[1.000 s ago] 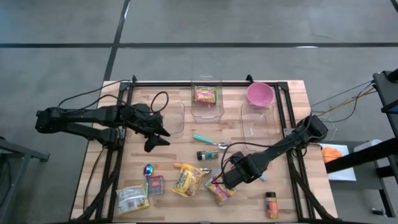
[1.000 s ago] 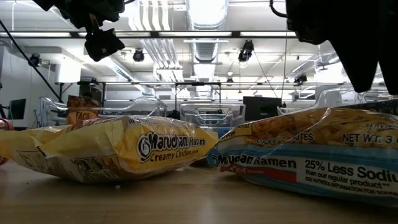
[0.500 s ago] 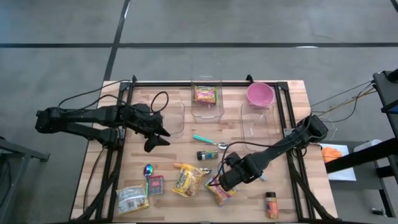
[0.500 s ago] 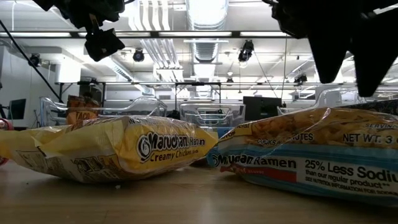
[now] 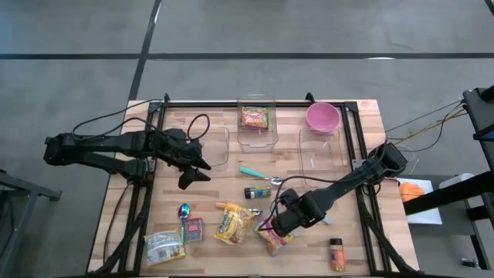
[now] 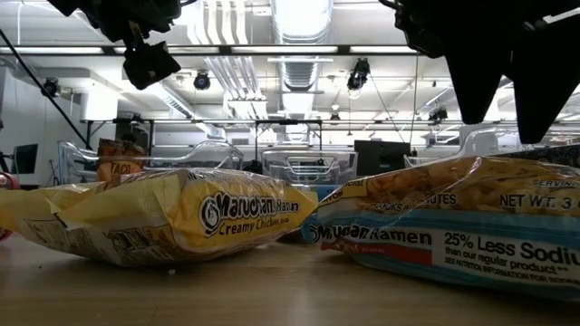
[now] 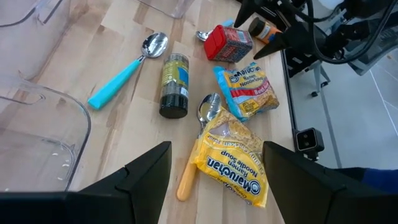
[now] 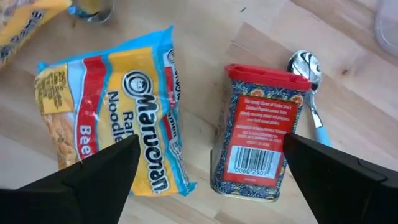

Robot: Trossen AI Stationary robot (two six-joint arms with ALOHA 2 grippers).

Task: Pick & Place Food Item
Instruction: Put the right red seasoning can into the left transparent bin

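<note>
A blue-and-yellow ramen packet lies flat on the wooden table next to a red tin that lies on its side. My right gripper hangs open above them, pointing down, one finger over the packet and one past the tin. In the low view its fingers stand clear above the packet. From above, the gripper hides the tin. My left gripper waits open above the table's left half. A yellow ramen packet lies flat with one edge on a yellow-handled spoon.
A clear bin at the far edge holds a ramen packet, with a pink bowl and two more clear bins nearby. A teal spoon, a dark jar, an orange bottle and a snack bag lie scattered.
My right gripper has tipped and rolled a little above the blue ramen packet and shifted slightly to the left. In the low view both its fingers now show apart, where one dark mass showed before. The packets and the tin lie as they did.
</note>
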